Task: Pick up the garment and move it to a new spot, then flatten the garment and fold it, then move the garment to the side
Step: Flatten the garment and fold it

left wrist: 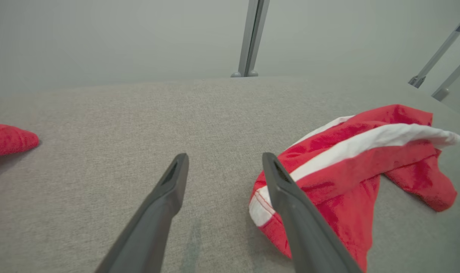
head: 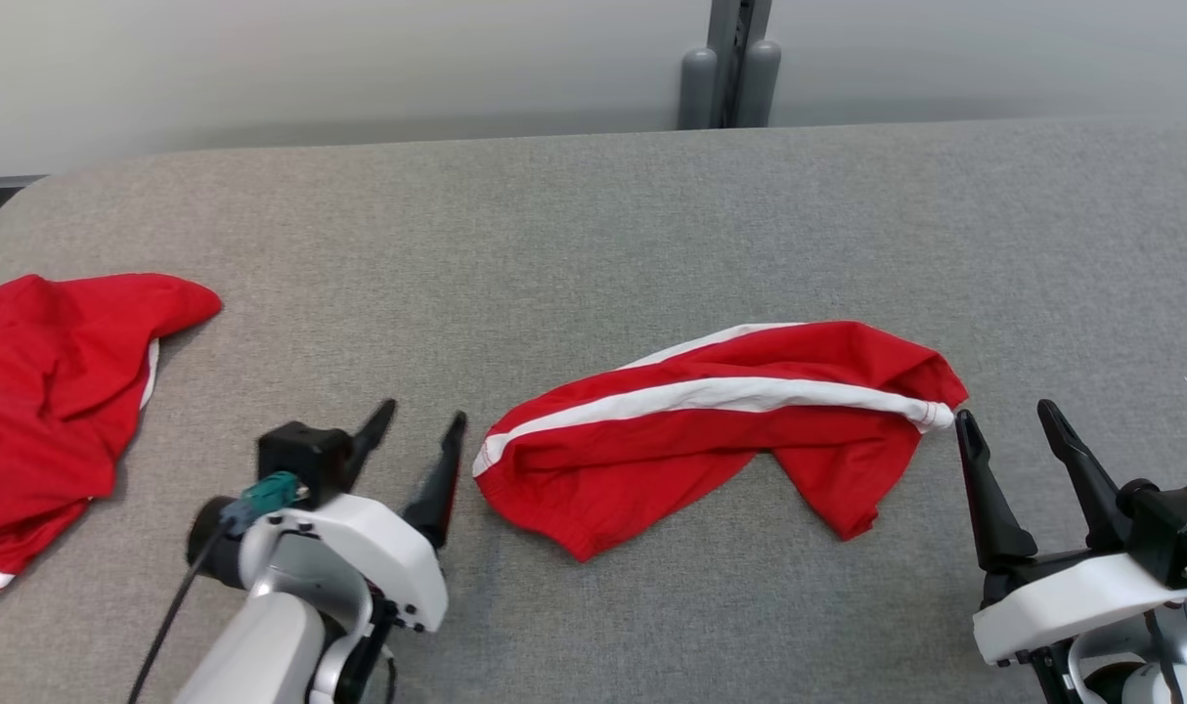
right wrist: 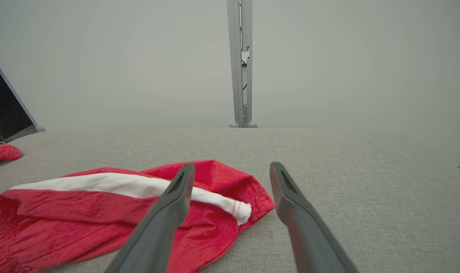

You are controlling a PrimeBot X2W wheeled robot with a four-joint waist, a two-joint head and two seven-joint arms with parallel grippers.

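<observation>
Grey woven cloth is covering the wide table (head: 593, 215) that is stretching out ahead of both pincers. The red garment (head: 691, 440), with a white stripe running along it, is lying crumpled on that cloth between the two pincers. Its rounded, gathered end is sitting just beside the left pincer (head: 425, 411), on that pincer's inner side, and its white-tipped corner is lying just ahead of the inner finger of the right pincer (head: 1004, 411). A second red garment (head: 46, 411) is lying in a heap well out on the left pincer's outer side, apart from it. Both pincers are standing with their dark fingers spread wide and are gripping nothing. In each wrist view the inner finger is crossing in front of the striped garment's edge, and whether it is touching the fabric cannot be told. A grey metal post (head: 728, 68) is rising beyond the table's far edge, ahead of the gap between the pincers.
</observation>
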